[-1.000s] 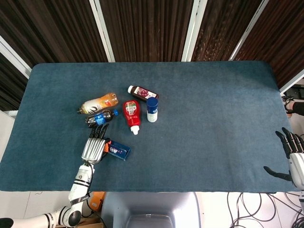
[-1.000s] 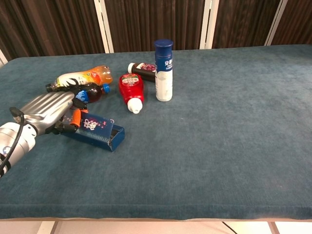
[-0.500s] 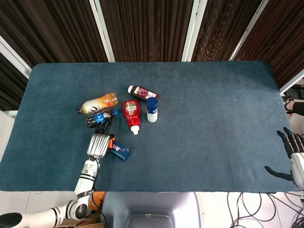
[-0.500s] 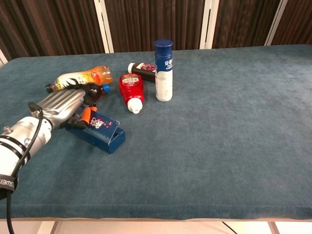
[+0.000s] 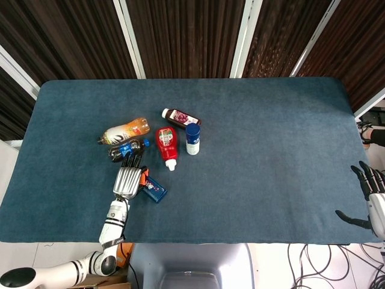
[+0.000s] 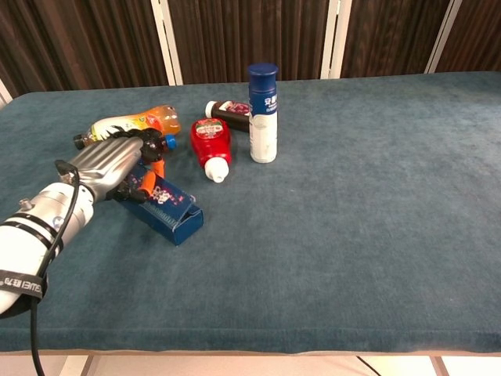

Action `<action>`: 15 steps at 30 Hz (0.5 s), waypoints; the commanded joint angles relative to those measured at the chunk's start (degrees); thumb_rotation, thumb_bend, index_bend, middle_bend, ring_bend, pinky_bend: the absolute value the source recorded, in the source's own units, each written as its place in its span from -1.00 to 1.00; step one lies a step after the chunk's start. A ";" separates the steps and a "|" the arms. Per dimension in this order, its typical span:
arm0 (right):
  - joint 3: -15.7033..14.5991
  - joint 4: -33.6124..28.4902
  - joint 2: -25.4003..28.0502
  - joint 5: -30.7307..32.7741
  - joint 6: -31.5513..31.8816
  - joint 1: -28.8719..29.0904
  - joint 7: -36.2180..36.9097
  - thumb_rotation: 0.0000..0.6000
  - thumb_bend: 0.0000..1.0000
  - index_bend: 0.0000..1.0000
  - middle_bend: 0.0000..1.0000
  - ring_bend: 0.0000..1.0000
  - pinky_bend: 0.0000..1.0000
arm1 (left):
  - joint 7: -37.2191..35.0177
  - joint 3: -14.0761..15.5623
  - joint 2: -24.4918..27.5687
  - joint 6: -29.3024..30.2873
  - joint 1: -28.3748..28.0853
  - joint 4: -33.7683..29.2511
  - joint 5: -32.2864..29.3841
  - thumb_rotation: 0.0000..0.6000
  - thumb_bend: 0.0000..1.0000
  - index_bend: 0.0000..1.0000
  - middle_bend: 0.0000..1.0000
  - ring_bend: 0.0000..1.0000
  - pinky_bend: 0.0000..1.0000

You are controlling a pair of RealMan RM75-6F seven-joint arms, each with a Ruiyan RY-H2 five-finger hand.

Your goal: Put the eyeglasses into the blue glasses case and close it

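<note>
The blue glasses case (image 5: 155,191) (image 6: 176,213) lies at the table's front left, its left end flat. My left hand (image 5: 128,180) (image 6: 109,164) covers that end, fingers curled over it and over an orange piece (image 6: 149,178) pressed against the case. What the orange piece is cannot be told, and no eyeglasses show plainly. My right hand (image 5: 373,201) hangs off the table's right edge with fingers spread, holding nothing; only the head view shows it.
Just beyond my left hand lie an orange drink bottle (image 5: 125,130) and a dark cola bottle (image 5: 127,148). To their right are a red ketchup bottle (image 5: 166,143) on its side, a small dark bottle (image 5: 179,117), and an upright blue-capped white bottle (image 6: 263,113).
My left hand has slid forward and right over the case, fingers curling tighter. The case's left end has swung back and shifted slightly right. The right hand has barely moved.
</note>
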 commanded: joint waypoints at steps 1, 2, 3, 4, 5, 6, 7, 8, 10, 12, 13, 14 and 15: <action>0.01 -0.02 0.02 0.01 0.02 -0.01 0.00 1.00 -0.83 -1.00 -1.00 -1.00 -1.00 | -0.15 -0.06 -0.19 0.21 -0.14 0.28 0.12 1.00 -0.13 -0.29 -0.93 -1.00 -1.00; 0.01 -0.04 0.02 0.01 0.04 -0.02 0.01 1.00 -0.83 -1.00 -1.00 -1.00 -1.00 | -0.21 -0.02 -0.21 0.15 -0.17 0.34 0.09 1.00 -0.13 -0.30 -0.94 -1.00 -1.00; 0.02 -0.05 0.02 0.00 0.07 -0.03 0.02 1.00 -0.83 -1.00 -1.00 -1.00 -1.00 | -0.27 -0.01 -0.23 0.06 -0.20 0.37 0.02 1.00 -0.13 -0.31 -0.94 -1.00 -1.00; 0.02 -0.04 0.02 0.01 0.09 -0.04 0.02 1.00 -0.84 -1.00 -1.00 -1.00 -1.00 | -0.29 -0.02 -0.28 0.00 -0.25 0.43 -0.04 1.00 -0.13 -0.31 -0.94 -1.00 -1.00; 0.02 -0.04 0.02 0.01 0.11 -0.05 0.04 1.00 -0.84 -1.00 -1.00 -1.00 -1.00 | -0.33 0.01 -0.37 -0.07 -0.31 0.51 -0.07 1.00 -0.13 -0.32 -0.94 -1.00 -1.00; 0.01 -0.04 0.03 0.01 0.11 -0.06 0.05 1.00 -0.83 -1.00 -1.00 -1.00 -1.00 | -0.42 0.02 -0.45 -0.13 -0.37 0.54 -0.08 1.00 -0.13 -0.32 -0.94 -1.00 -1.00; 0.02 -0.04 0.02 0.03 0.11 -0.06 0.07 1.00 -0.83 -1.00 -1.00 -1.00 -1.00 | -0.53 0.02 -0.54 -0.21 -0.43 0.55 -0.10 1.00 -0.13 -0.32 -0.94 -1.00 -1.00; 0.04 -0.04 0.03 0.07 0.11 -0.06 0.08 1.00 -0.83 -1.00 -1.00 -1.00 -1.00 | -0.70 0.03 -0.70 -0.22 -0.53 0.61 -0.02 1.00 -0.13 -0.33 -0.94 -1.00 -1.00; 0.06 -0.04 0.05 0.09 0.09 -0.05 0.12 1.00 -0.83 -1.00 -1.00 -1.00 -1.00 | -1.09 0.02 -0.97 -0.12 -0.73 0.77 0.28 1.00 -0.13 -0.37 -0.94 -1.00 -1.00; 0.08 -0.01 0.05 0.12 0.08 -0.05 0.17 1.00 -0.83 -1.00 -1.00 -1.00 -1.00 | -2.06 0.07 -1.16 0.38 -0.85 0.72 1.03 1.00 -0.13 -0.41 -0.95 -1.00 -1.00; 0.10 0.04 0.06 0.15 0.05 -0.03 0.19 1.00 -0.83 -1.00 -1.00 -1.00 -1.00 | -2.77 0.17 -1.11 0.87 -0.83 0.54 1.68 1.00 -0.13 -0.43 -0.96 -1.00 -1.00; 0.10 0.05 0.06 0.16 0.02 -0.02 0.20 1.00 -0.83 -1.00 -1.00 -1.00 -1.00 | -3.09 0.25 -1.03 1.14 -0.79 0.36 2.02 1.00 -0.13 -0.45 -0.96 -1.00 -1.00; 0.10 0.07 0.06 0.17 -0.03 0.01 0.21 1.00 -0.83 -1.00 -1.00 -1.00 -1.00 | -3.56 0.43 -0.76 1.52 -0.65 -0.12 2.51 1.00 -0.13 -0.47 -0.97 -1.00 -1.00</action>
